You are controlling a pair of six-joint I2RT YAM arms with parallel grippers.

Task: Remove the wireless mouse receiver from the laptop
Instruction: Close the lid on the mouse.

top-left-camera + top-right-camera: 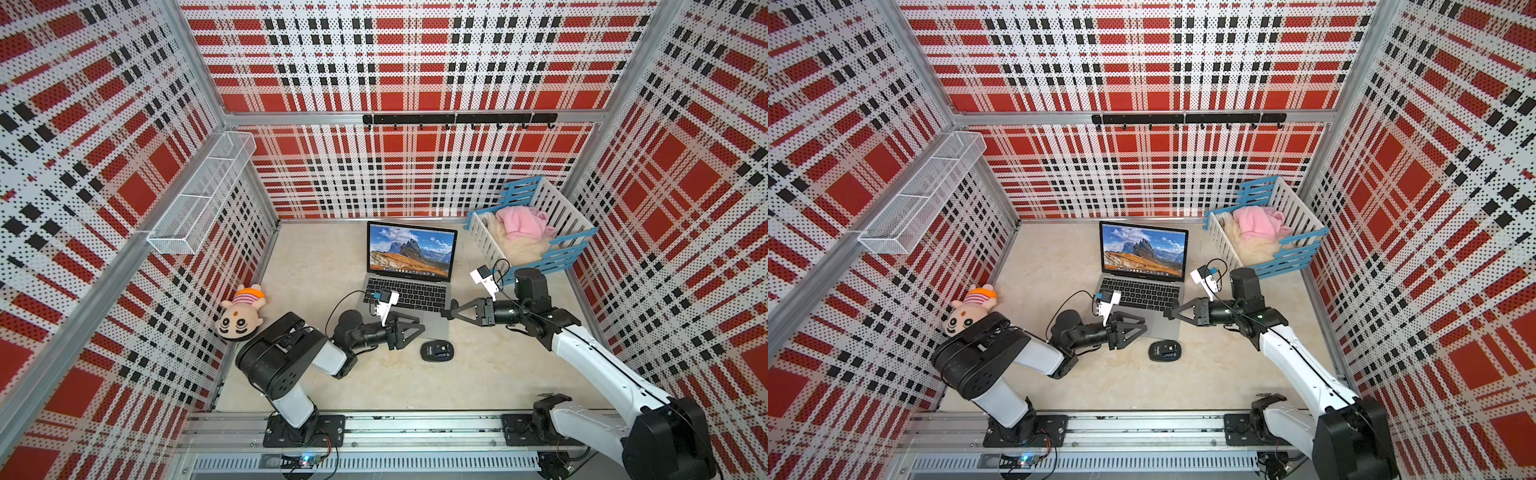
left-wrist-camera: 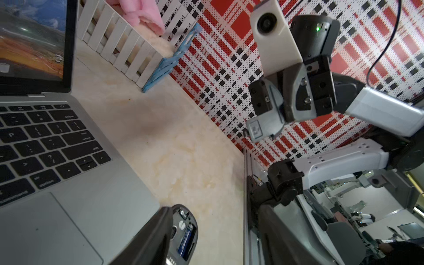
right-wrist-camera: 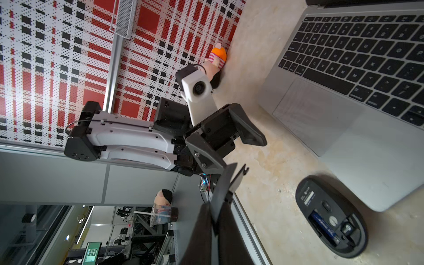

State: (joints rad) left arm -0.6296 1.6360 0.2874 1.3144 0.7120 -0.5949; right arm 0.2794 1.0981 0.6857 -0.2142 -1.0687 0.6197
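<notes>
Nearest me: the mouse (image 3: pixel 330 215) lies belly-up on the surface (image 1: pixel 478 374), just off the front edge of the laptop (image 1: pixel 432 328), with its bay open. It's an oval of matte black plastic with a blue-wrapped battery (image 3: pixel 322 226) in one slot. Beside the battery sits a tiny black block with a pale logo. I read that as the receiver (image 3: pixel 346 229), parked in the mouse, but it's too small to be sure.

My left fingers (image 3: pixel 250 132) are spread wide with nothing between them, hanging over the laptop's front middle part, close to the mouse. My right fingers (image 1: pixel 455 311) are clamped on the mouse's cover (image 3: pixel 226 183), a thin dark plate with a small hooked tab, seen edge-on.

The laptop is a slim, smooth grey metal slab with black keys, a big trackpad and the lid up. No nub shows on the side edges the wrist views cover. The back edge is hidden.

Judgement: the pull looks done and the receiver is out of the laptop. The next move is likely the cover: line the tab up with the bay's slot, lay it flat, press lightly. Thin plastic flexes and may slip in a pinch. The mouse is light and could skate on the glossy stone-look surface, so my left should steady it.

Farther back: a slatted white-and-blue basket (image 1: pixel 559 253) holding pink and cream fleece, and a soft plush doll (image 1: pixel 239 320) by the left wall.
</notes>
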